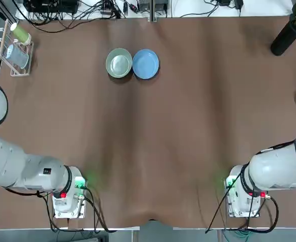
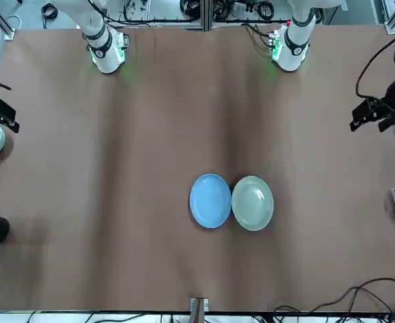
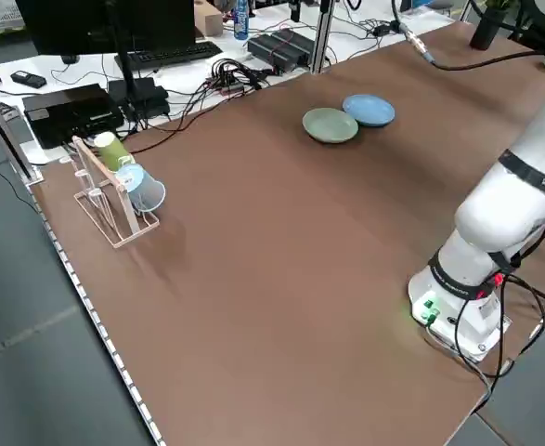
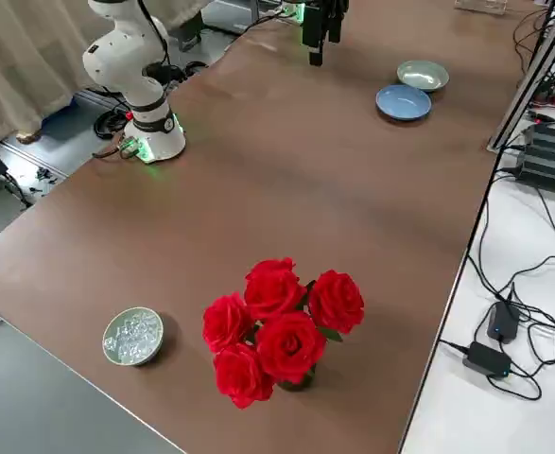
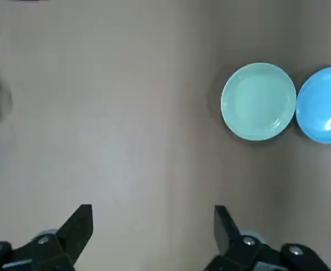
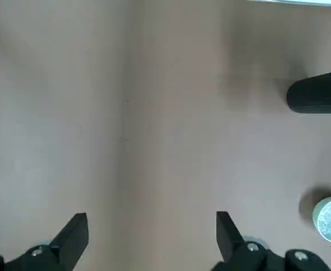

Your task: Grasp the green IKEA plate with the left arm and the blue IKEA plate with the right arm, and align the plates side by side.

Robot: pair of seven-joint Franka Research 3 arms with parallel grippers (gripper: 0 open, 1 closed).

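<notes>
The green IKEA plate (image 1: 119, 63) and the blue IKEA plate (image 1: 145, 64) lie side by side on the brown table, rims touching, toward the far side and left of centre. In the front view the blue plate (image 2: 210, 200) is left of the green plate (image 2: 252, 202). My left gripper (image 5: 151, 231) hangs open high over the table's left part, with both plates (image 5: 259, 101) ahead of it and close together. My right gripper (image 6: 151, 237) is open above the table's right part, over bare cloth. Neither gripper holds anything.
A wooden rack with a green and a blue cup (image 1: 15, 48) stands at the far left. A black vase of red roses (image 4: 277, 326) and a glass bowl of beads (image 4: 132, 336) sit at the right edge. Cables and electronics lie beyond the far edge.
</notes>
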